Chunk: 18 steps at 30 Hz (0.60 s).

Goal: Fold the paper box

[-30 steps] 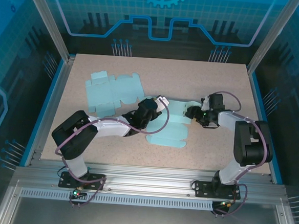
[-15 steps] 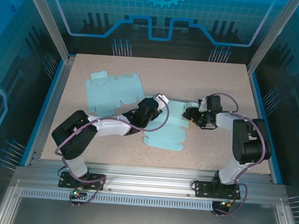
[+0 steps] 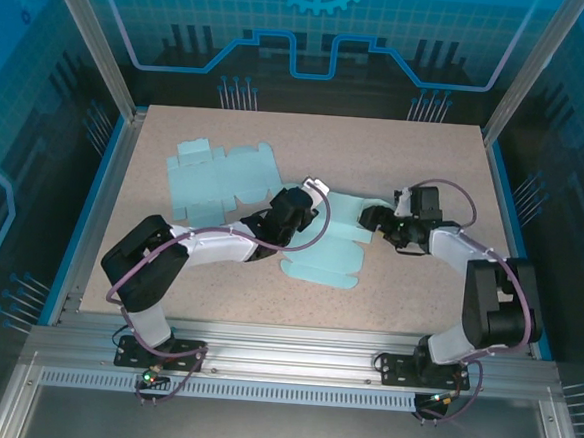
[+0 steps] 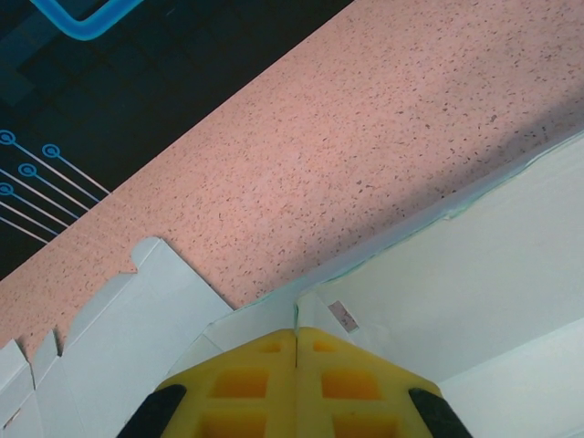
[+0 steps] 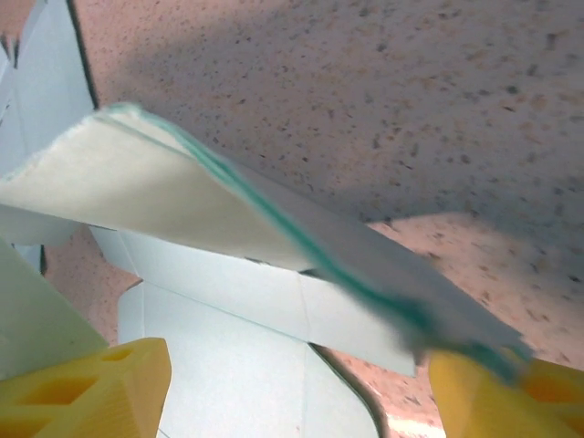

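The light-blue paper box [image 3: 328, 254] lies partly folded at the table's middle. My left gripper [image 3: 299, 207] sits at its far edge, and in the left wrist view its yellow fingers [image 4: 246, 383] are pressed together on a thin upright edge of the paper box [image 4: 493, 265]. My right gripper [image 3: 372, 221] is at the box's right side. In the right wrist view that gripper [image 5: 301, 374] is open, its yellow fingers [image 5: 100, 383] wide apart over a flat panel, while a raised flap [image 5: 210, 201] of the box slants across above them.
The flat, unfolded rest of the same box lies at the back left, just beyond my left gripper. The speckled table [image 3: 427, 158] has free room at the back right and along the front. Blue enclosure walls and metal posts ring the table.
My left gripper has moved slightly away with the box edge in it. The right gripper has edged left toward the box, and its elbow has swung right.
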Each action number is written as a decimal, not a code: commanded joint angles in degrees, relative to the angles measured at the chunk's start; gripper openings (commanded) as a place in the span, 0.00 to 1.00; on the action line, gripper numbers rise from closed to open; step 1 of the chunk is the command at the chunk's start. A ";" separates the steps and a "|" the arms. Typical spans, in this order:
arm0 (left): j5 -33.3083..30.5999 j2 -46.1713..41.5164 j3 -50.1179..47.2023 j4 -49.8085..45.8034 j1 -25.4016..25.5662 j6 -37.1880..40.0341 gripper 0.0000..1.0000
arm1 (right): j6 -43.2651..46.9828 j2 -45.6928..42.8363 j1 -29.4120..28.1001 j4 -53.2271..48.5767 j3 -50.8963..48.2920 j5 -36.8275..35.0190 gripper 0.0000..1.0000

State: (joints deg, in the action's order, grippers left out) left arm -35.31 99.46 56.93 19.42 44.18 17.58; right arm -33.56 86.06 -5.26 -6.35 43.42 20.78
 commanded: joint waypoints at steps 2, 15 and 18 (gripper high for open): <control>-1.08 -0.31 1.96 -0.89 -0.63 -3.27 0.00 | 0.84 -2.82 -0.86 -3.03 -2.48 -2.41 0.76; 8.76 -4.73 -2.13 1.48 -3.22 -8.83 0.00 | 2.70 -5.55 -1.23 4.92 -7.67 0.18 0.75; 10.63 -6.00 -3.19 1.68 -4.32 -10.30 0.00 | 2.37 -4.97 -1.47 7.53 -8.05 -0.11 0.74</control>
State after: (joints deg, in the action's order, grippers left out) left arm -28.56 96.14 54.83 18.74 41.01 10.72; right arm -31.90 81.73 -5.61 -2.63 36.05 19.94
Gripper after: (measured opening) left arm 0.058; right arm 0.740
